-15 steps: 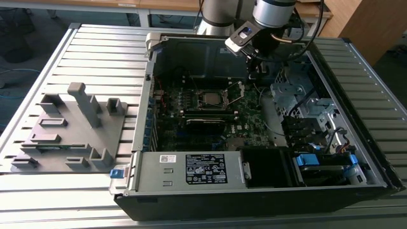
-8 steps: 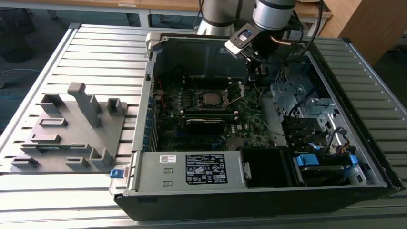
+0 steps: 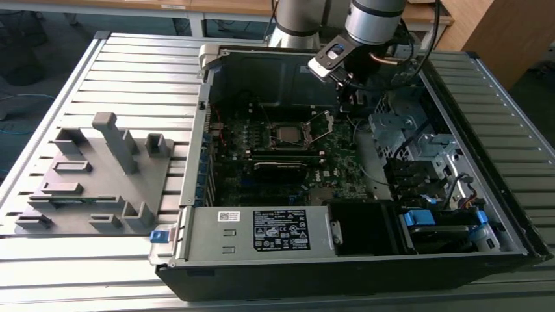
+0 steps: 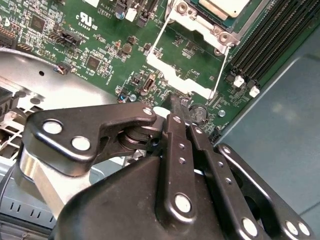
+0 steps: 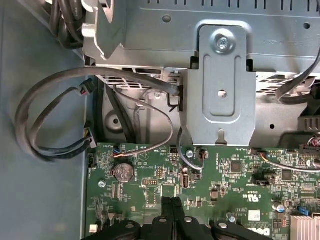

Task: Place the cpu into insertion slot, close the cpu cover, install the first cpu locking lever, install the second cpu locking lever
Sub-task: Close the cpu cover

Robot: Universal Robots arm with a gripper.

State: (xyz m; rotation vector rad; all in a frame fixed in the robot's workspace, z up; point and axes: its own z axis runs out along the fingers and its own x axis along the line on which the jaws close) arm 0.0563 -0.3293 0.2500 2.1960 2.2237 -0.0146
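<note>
Closed jaws of the gripper (image 3: 349,104) are hovering beside the raised cpu cover (image 4: 175,80), with the cpu (image 4: 226,4) lying in the insertion slot (image 3: 274,135).
In the exterior view the gripper is hanging at 2 o'clock of the slot, jaws pressing together and gripping nothing. The cpu is lying flat, metal top facing up, its edges running parallel to the memory slots (image 3: 282,154) at 6 o'clock. The cover is standing open off the slot's 3 o'clock edge. A drive cage (image 3: 394,123) is crowding the gripper's 3 o'clock side. In the first wrist view the fingertips (image 5: 166,210) are hanging over bare motherboard (image 5: 225,175), near a coin cell (image 5: 122,172).
</note>
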